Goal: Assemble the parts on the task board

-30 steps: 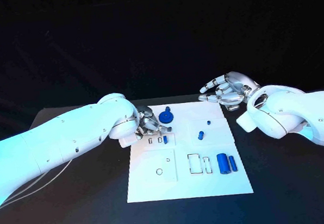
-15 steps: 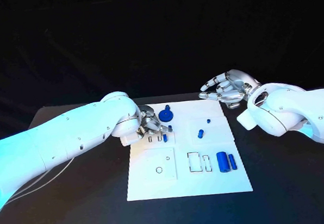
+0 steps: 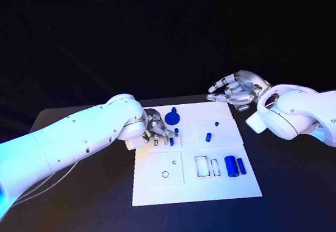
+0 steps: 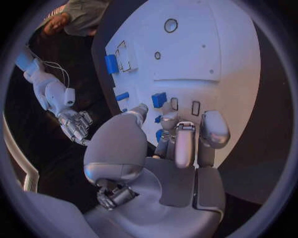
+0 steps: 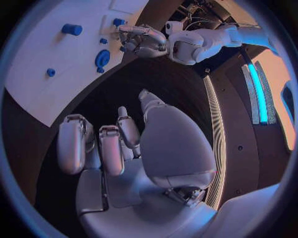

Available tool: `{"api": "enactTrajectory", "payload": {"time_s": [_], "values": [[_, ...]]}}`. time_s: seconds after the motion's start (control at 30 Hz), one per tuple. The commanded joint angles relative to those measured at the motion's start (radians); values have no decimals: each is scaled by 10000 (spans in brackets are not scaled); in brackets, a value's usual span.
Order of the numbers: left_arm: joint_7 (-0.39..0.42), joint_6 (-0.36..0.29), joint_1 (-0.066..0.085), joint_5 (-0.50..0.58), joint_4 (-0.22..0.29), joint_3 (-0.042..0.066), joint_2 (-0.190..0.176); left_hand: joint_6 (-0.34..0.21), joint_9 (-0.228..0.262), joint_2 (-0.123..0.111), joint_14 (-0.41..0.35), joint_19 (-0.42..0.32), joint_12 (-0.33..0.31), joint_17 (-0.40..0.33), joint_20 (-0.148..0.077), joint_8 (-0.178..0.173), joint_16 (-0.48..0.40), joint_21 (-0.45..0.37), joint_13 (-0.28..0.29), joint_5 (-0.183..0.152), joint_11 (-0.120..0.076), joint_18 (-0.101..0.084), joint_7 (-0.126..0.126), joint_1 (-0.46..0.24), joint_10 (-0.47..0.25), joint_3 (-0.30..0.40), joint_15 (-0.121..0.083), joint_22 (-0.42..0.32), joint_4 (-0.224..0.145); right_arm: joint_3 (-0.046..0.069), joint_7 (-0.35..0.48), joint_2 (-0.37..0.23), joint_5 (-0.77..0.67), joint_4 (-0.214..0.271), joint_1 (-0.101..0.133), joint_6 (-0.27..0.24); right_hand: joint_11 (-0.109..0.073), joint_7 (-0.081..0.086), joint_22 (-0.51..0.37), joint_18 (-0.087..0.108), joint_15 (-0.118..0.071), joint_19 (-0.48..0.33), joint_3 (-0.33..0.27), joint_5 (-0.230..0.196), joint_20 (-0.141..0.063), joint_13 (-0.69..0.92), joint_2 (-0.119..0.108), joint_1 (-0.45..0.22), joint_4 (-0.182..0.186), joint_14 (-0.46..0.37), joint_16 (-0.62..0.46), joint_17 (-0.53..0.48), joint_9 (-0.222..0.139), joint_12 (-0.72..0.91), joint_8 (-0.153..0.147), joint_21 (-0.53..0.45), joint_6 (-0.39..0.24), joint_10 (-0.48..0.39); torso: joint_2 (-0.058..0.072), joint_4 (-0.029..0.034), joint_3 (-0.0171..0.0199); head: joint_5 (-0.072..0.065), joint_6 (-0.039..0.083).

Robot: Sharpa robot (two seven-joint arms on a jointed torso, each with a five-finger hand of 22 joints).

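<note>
A black table (image 3: 81, 216) is being shown against a dark backdrop, with thin pale cables (image 3: 29, 191) trailing off its left edge; a lit cyan strip (image 5: 260, 91) is being seen glowing in the room beyond

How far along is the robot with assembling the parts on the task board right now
Early stage. On the task board, a round blue part stands near the far edge; whether it is seated, I cannot tell. The left hand is working its fingers at small blue parts beside the slots. The right hand hovers open off the board. The blue cylinder lies loose, and the outlined slots are unfilled.
</note>
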Motion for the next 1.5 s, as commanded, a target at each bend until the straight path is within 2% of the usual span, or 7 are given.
{"api": "enactTrajectory", "payload": {"time_s": [0.03, 0.6, 1.0, 1.13, 1.23, 1.33, 1.5], "values": [[17, 79, 7, -16, -12, -1, 44, 5, 173, 85, 638, 224, 136, 1747, -58, 167, 185, 239, 170, 36, -89, -369, -121, 123, 150, -310, -62, 215, 38, 4, 4, 0, -29, 5, 2, -4, -17, 5, 1221, 200, -10, -219, 38, 188, -9, -57, 32, -205, 105, 589, -95, 1214, 128, -73, 207, -122, -55, -220, 2, 8, 1, -8, 0], [143, 253, -19, 29, -186, -128, 197, -40, 235, 187, 639, 213, 144, 1758, -59, 145, 187, 271, 169, 42, -97, -373, -128, 547, 121, -60, -67, 260, 17, 4, -15, 21, -45, -21, 2, 21, -20, 3, 1216, 202, -12, -223, 50, 204, -11, -55, 52, -199, 96, 586, -101, 1209, 134, -72, 227, -135, -63, -219, 1, 4, -5, -41, -69], [283, 337, -24, 177, -198, -148, 202, -35, 297, 235, 649, 202, 157, 1797, -79, 76, 200, 312, 191, 34, -133, -379, -168, 1194, 116, 631, -94, 328, -24, 4, -38, 65, -51, -62, 1, 66, -22, 1, 1215, 202, -14, -223, 61, 218, -13, -40, 67, -194, 89, 584, -106, 1205, 140, -59, 248, -139, -70, -204, 0, 10, -2, -50, -104], [340, 324, -24, 342, -211, -150, 192, -21, 320, 246, 652, 193, 140, 1808, -109, 15, 201, 325, 186, 32, -170, -380, -196, 1558, 120, 1287, -125, 349, -95, 3, -46, 75, -51, -77, 1, 78, -23, 0, 1211, 203, -15, -226, 64, 222, -14, -48, 71, -192, 87, 583, -109, 1201, 141, -66, 253, -146, -71, -211, -2, 9, -3, -42, -111], [396, 269, -24, 553, -218, -150, 172, -54, 405, 74, 671, 190, 85, 1854, -148, -29, 219, 342, 169, 23, -198, -381, -205, 1883, 145, 2782, -172, 384, -408, 3, -53, 85, -51, -94, 0, 91, -23, 0, 1211, 203, -15, -226, 64, 222, -14, -48, 71, -192, 87, 583, -109, 1201, 141, -66, 253, -146, -71, -211, -1, 7, -4, -50, -117], [443, 191, -24, 736, -219, -150, 143, -150, 736, -351, 700, 181, 44, 1923, -137, 162, 248, 349, 177, 33, -177, -385, -175, 1572, 269, 4918, -137, 406, -1170, 3, -58, 97, -52, -114, 0, 102, -24, 0, 1203, 206, -16, -233, 70, 235, -15, -53, 76, -186, 83, 583, -109, 1203, 143, -70, 260, -162, -74, -214, -2, 3, -3, -53, -117], [498, 7, -24, 1032, -207, -142, 80, -165, 952, -470, 720, 199, 66, 1967, -124, 293, 269, 366, 218, 37, -182, -391, -191, 1119, 352, 5603, -142, 450, -1551, 2, -64, 122, -53, -158, -2, 121, -24, -1, 1207, 205, -17, -229, 72, 245, -15, -55, 78, -184, 81, 581, -115, 1194, 145, -71, 266, -156, -77, -215, -1, 5, 1, -52, -125]]}}
